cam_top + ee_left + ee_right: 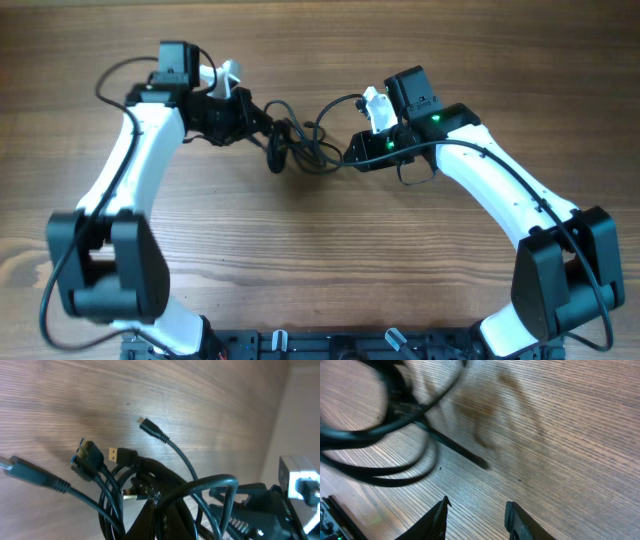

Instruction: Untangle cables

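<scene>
— So, where are the cables [297,148] sitting?
— They are hanging in a loose knot at the upper centre of the overhead view, just over the table [320,260], stretching side to side between both grippers.
— And the ends?
— In the left wrist view they are fanning toward the upper left: a gold-tipped plug [115,454], a blue plug [82,456] and a small plug [143,422].
— The arms?
— The left arm [128,170] is reaching up the frame's left side and bending inward; the left gripper [264,124] is pinching the bundle, jaws pressed together. The right arm [500,190] is curving in from the lower right, and the right gripper [478,519] is facing the wood with jaws spread and holding nothing, the cables lying up-left of its fingers [440,517].
</scene>
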Controlling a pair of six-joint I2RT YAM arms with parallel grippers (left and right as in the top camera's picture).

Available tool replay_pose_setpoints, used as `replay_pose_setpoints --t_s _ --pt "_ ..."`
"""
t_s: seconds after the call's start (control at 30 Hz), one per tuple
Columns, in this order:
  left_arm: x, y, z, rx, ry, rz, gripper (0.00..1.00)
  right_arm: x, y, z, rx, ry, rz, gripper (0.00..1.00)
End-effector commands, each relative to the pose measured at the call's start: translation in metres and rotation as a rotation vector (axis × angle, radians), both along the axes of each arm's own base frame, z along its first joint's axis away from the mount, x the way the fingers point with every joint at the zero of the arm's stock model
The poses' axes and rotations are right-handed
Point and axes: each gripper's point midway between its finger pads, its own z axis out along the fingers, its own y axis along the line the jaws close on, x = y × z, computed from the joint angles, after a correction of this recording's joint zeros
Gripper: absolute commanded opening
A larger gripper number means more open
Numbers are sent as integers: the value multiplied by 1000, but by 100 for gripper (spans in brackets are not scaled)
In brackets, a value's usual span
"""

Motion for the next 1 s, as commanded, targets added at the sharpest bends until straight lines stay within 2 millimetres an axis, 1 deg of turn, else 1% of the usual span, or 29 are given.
replay_pose_setpoints --t_s 0.0,0.07,0.1,0.13,0.23,0.3,0.37,0.43,0.47,0.5,0.53,0.6,0.67,0.7,0.77,0.9,0.97 --pt "-6 5 39 147 -59 13 4 3 -4 2 -18 -35 21 42" --pt "-16 0 43 164 -24 -2 4 1 -1 3 -4 -28 27 46" --pt "-21 -3 43 164 -4 -7 4 -1 2 5 21 -19 41 48" --pt "-25 -6 42 162 18 -3 4 -7 11 11 82 0 73 51" --pt "-29 -6 40 159 65 29 4 -35 44 43 344 42 258 54" --pt "-28 4 35 200 97 100 4 -45 53 57 445 61 310 55" --pt "-25 15 30 250 128 192 4 -45 53 56 442 65 309 57" --pt "-25 16 30 251 138 217 4 -47 48 50 401 63 310 59" --pt "-23 24 27 288 140 261 4 -42 35 33 290 60 273 63" --pt "-22 32 25 324 146 303 4 -39 28 26 236 59 244 64" --pt "-20 49 21 409 147 383 4 -30 12 16 157 69 170 64" --pt "-20 62 17 471 151 449 4 -28 10 22 192 87 143 64" --pt "-22 67 13 491 167 491 4 -28 12 38 284 109 141 64" --pt "-23 67 10 487 176 501 4 -29 14 48 334 107 154 64" --pt "-26 60 6 450 201 494 4 -29 14 55 351 76 177 64" --pt "-32 30 9 298 254 420 4 -33 19 57 353 61 211 65" --pt "-34 20 11 244 272 395 4 -38 25 56 352 68 230 69"
